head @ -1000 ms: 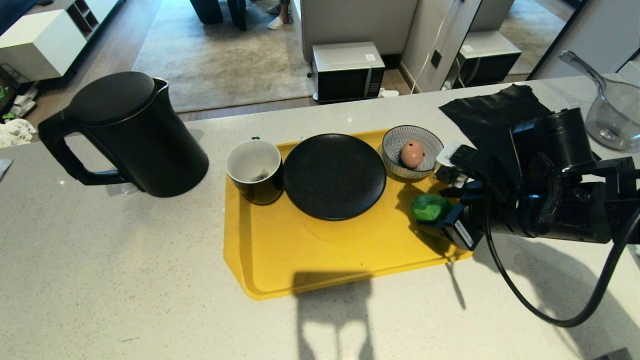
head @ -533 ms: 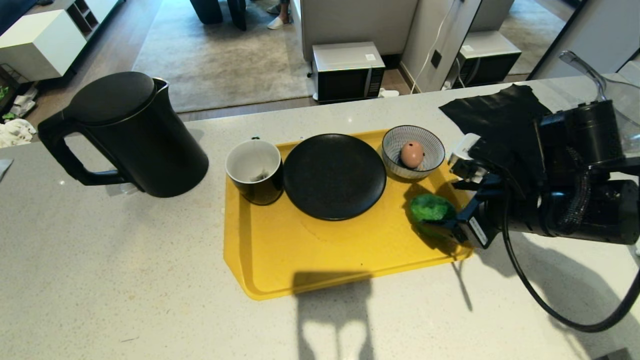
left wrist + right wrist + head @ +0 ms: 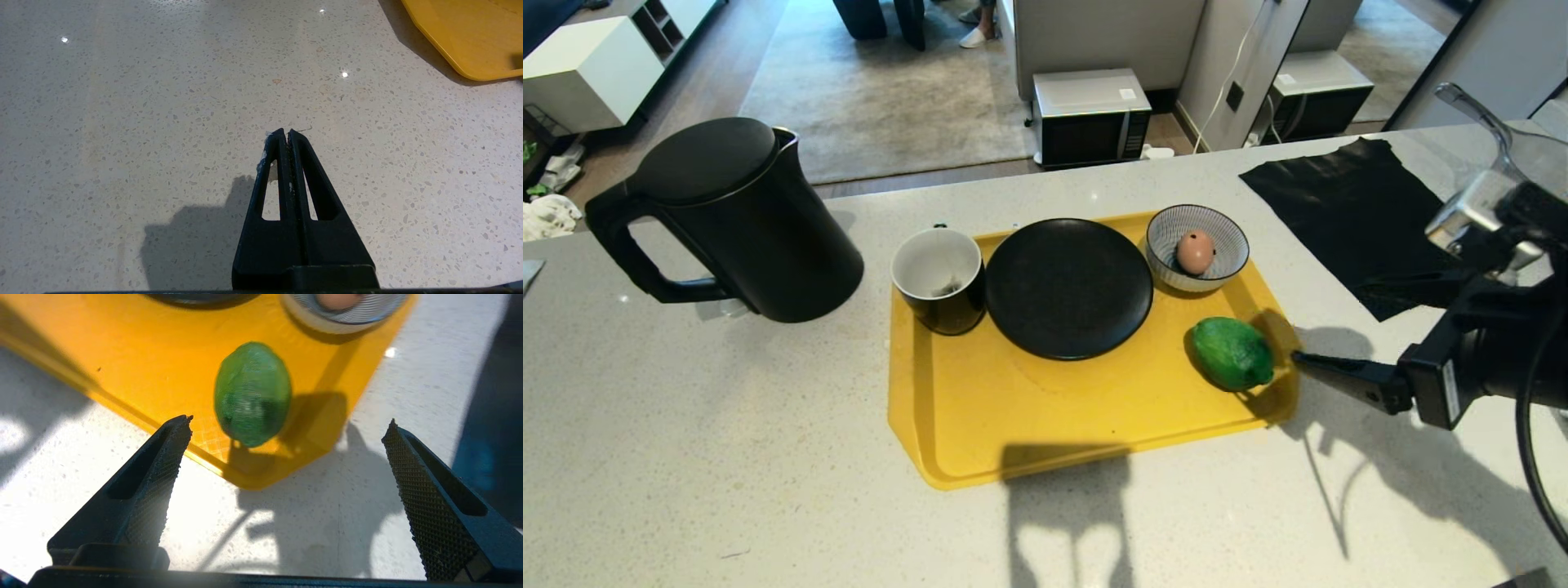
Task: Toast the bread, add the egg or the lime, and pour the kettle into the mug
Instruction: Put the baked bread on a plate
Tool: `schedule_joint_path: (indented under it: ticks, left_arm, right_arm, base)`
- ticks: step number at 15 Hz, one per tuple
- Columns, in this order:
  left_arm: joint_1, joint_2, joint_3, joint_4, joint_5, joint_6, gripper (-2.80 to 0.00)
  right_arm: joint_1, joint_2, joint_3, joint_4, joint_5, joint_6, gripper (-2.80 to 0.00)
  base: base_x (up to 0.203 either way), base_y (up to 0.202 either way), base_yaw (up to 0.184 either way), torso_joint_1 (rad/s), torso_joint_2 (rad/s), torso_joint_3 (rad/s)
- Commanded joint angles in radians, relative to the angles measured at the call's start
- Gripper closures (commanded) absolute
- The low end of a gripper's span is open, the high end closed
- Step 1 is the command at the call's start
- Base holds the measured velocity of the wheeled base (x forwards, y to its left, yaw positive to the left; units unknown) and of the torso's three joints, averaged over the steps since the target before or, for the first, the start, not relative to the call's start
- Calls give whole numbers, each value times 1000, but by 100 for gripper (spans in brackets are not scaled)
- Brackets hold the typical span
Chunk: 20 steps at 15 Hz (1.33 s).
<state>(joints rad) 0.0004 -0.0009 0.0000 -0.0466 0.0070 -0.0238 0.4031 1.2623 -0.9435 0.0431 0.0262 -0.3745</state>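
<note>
The lime sits free on the yellow tray's near-right corner; your right gripper gapes wide just beside it, while the parked left gripper is closed.

The robot's right arm reaches in from the right edge of the head view, roughly level, its black wrist housing and looping cable in plain sight. The right gripper points left with both ridged fingers spread wide and nothing between them. The left gripper appears only in its own wrist view, angled downward, its two black fingers pressed together tip to tip, holding nothing.
</note>
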Motion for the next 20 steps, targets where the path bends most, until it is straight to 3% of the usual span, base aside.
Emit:
schedule_joint_path:
  ticks: [1, 9, 17, 20]
  left_arm:
    - [0, -1, 17, -1, 1, -1, 0]
    - [0, -1, 17, -1, 1, -1, 0]
    - [1, -1, 17, -1, 1, -1, 0]
    - [0, -1, 17, -1, 1, -1, 0]
  right_arm:
    - [-22, -84, 5, 0, -39, 11, 0]
    - [-121, -297, 8, 76, -49, 93, 0]
    - [-137, -588, 58, 239, -45, 98, 0]
    - [-194, -753, 111, 266, -50, 102, 0]
  base:
    - [0, 0, 0, 0, 0, 0]
    - [0, 0, 0, 0, 0, 0]
    - [0, 0, 0, 0, 0, 0]
    - [0, 0, 0, 0, 0, 0]
